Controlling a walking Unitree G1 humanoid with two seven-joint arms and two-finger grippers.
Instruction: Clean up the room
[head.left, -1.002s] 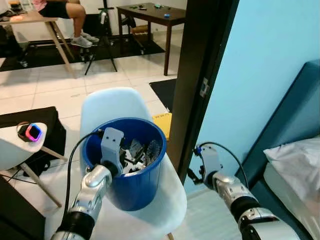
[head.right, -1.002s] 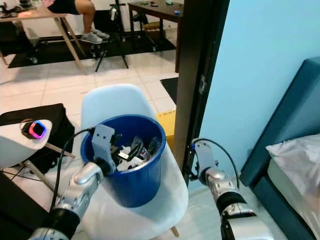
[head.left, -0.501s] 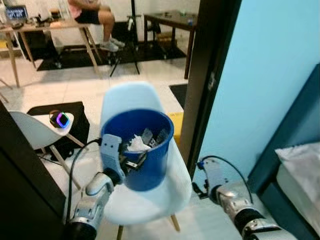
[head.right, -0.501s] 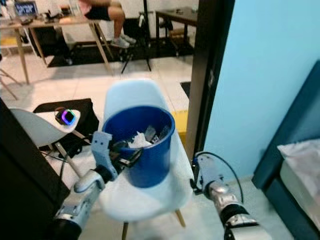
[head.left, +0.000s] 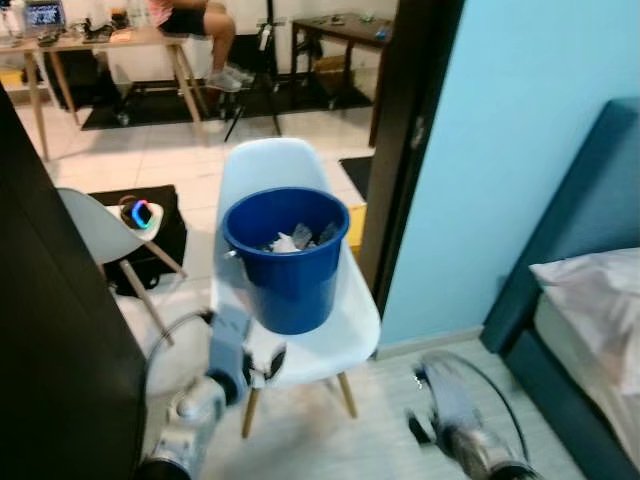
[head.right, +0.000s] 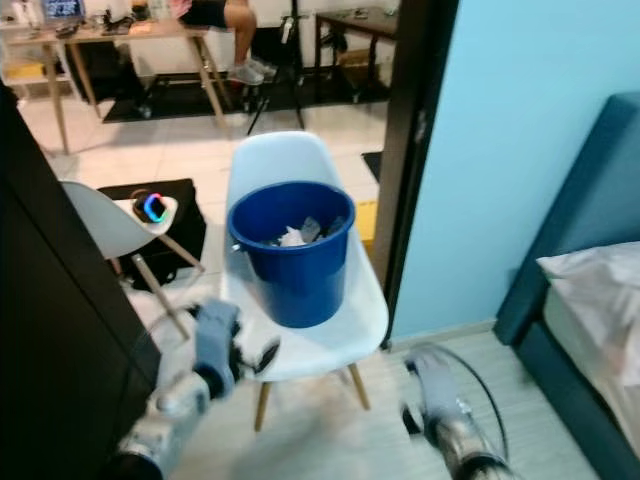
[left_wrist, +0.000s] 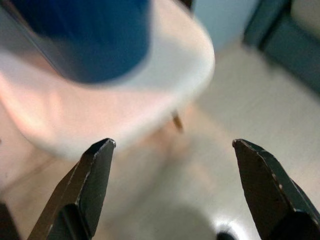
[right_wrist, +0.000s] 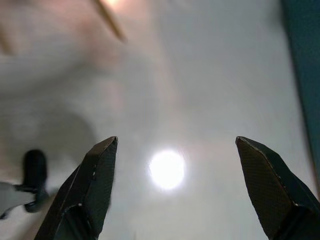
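Sitting on the white plastic shell chair (head.left: 345, 325) with wooden legs, the round blue plastic bucket (head.left: 288, 262) holds crumpled paper scraps (head.left: 290, 241); the head views show it beside a dark door frame (head.left: 410, 150), with both silver arms blurred low in front. Seen from the left wrist, the left gripper (left_wrist: 172, 190) stands wide and empty, apart from the bucket. Seen from the right wrist, the right gripper (right_wrist: 175, 187) is spread wide over glossy pale floor (right_wrist: 210, 90).
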